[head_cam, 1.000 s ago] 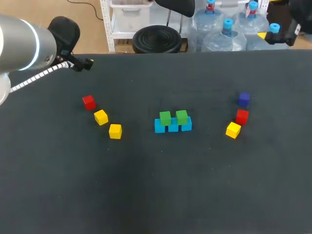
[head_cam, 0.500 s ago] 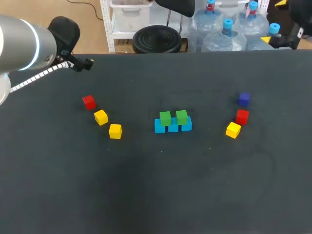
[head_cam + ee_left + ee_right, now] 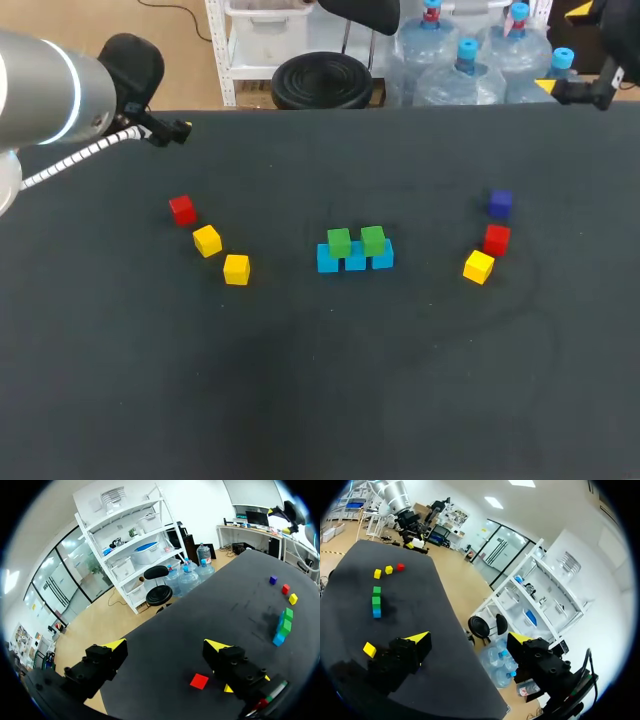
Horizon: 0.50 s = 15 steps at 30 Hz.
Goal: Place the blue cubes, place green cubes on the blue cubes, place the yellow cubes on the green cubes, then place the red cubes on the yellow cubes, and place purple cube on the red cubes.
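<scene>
Blue cubes (image 3: 355, 262) central, left end effector (image 3: 165, 644) splayed

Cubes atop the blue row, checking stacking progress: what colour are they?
Green cubes, clearest in the head view.

Two green cubes (image 3: 339, 241) atop blue cubes (image 3: 328, 262), yellow cubes (image 3: 236, 268), red cubes (image 3: 182, 209), purple cube (image 3: 500, 203) apart

in the head view the right arm (image 3: 618, 50) is cut off at the 2 o'clock corner, the left arm (image 3: 40, 90) at the 10 o'clock edge. in the left wrist view a yellow cube (image 3: 227, 688) sits half hidden behind one finger of the left gripper (image 3: 165, 644).
</scene>
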Each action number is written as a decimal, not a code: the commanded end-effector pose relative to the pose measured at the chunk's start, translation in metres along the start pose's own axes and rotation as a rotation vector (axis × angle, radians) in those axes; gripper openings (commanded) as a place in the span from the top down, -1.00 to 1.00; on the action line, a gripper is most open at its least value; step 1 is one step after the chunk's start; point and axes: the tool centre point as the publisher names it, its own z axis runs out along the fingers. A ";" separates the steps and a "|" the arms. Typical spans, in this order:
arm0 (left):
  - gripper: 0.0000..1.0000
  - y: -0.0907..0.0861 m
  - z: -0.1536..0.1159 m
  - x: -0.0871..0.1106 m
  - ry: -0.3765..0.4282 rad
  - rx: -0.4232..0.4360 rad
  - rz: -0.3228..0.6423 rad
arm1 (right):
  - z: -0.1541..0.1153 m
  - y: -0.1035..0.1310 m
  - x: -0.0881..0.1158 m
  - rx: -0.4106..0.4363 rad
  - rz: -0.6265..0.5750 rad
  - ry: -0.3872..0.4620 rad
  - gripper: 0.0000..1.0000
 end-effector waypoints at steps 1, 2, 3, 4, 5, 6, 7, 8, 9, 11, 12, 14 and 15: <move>-1.00 0.000 0.001 0.000 0.000 -0.002 0.000 | 0.002 0.003 -0.001 0.562 0.000 0.006 -1.00; -1.00 0.000 0.001 0.000 0.000 -0.002 0.000 | 0.002 0.003 -0.001 0.562 0.000 0.006 -1.00; -1.00 0.000 0.001 0.000 0.000 -0.002 0.000 | 0.002 0.003 -0.001 0.562 0.000 0.006 -1.00; -1.00 0.000 0.001 0.000 0.000 -0.002 0.000 | 0.002 0.003 -0.001 0.562 0.000 0.006 -1.00; -1.00 0.000 0.001 0.000 0.000 -0.002 0.000 | 0.002 0.003 -0.001 0.562 0.000 0.006 -1.00; -1.00 0.000 0.001 0.000 0.000 -0.002 0.000 | 0.002 0.003 -0.001 0.562 0.000 0.006 -1.00; -1.00 0.000 0.001 0.000 0.000 -0.002 0.000 | 0.002 0.003 -0.001 0.562 0.000 0.006 -1.00; -1.00 0.000 0.001 0.000 0.000 -0.002 0.000 | 0.002 0.003 -0.001 0.562 0.000 0.006 -1.00; -1.00 0.000 0.001 0.000 0.000 -0.002 0.000 | 0.002 0.003 -0.001 0.562 0.000 0.006 -1.00; -1.00 0.000 0.001 0.000 0.000 -0.002 0.000 | 0.002 0.003 -0.001 0.562 0.000 0.006 -1.00; -1.00 0.000 0.001 0.000 0.000 -0.002 0.000 | 0.002 0.003 -0.001 0.562 0.000 0.006 -1.00; -1.00 0.000 0.001 0.000 0.000 -0.002 0.000 | 0.002 0.003 -0.001 0.562 0.000 0.006 -1.00; -1.00 0.003 -0.003 -0.001 0.026 0.004 0.026 | 0.002 0.003 -0.001 0.562 0.000 0.006 -1.00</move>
